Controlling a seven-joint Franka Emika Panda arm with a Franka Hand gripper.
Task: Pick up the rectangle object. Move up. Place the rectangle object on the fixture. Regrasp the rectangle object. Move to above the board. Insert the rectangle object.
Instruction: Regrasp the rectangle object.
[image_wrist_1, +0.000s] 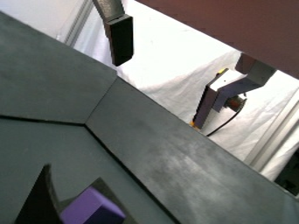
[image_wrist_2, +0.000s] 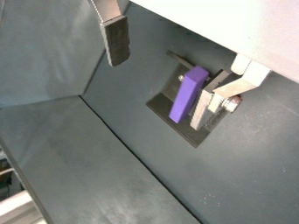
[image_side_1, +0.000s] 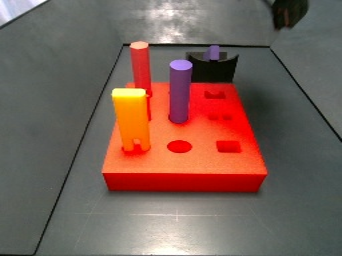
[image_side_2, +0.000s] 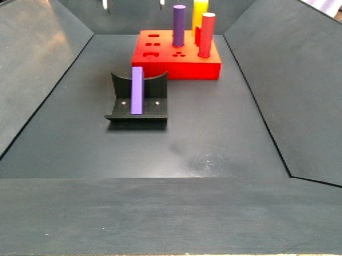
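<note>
Purple, flat-sided and square-edged, the small rectangle object (image_side_2: 138, 91) leans upright in the notch of the fixture (image_side_2: 138, 112), a small black block on a base plate, on the dark matte floor (image_side_2: 201, 150). In a wrist view the same bar (image_wrist_2: 187, 94) lies well apart from the gripper (image_wrist_2: 173, 54), whose flat silver fingers (image_wrist_2: 114, 39) with dark pads are spread wide with nothing between them. Behind the fixture sits the board (image_side_2: 177, 55), a glossy red-orange slab with shaped holes, carrying a round purple cylinder (image_side_1: 179, 90), a red peg (image_side_1: 140, 67) and a yellow-orange peg (image_side_1: 130, 119), all standing upright.
</note>
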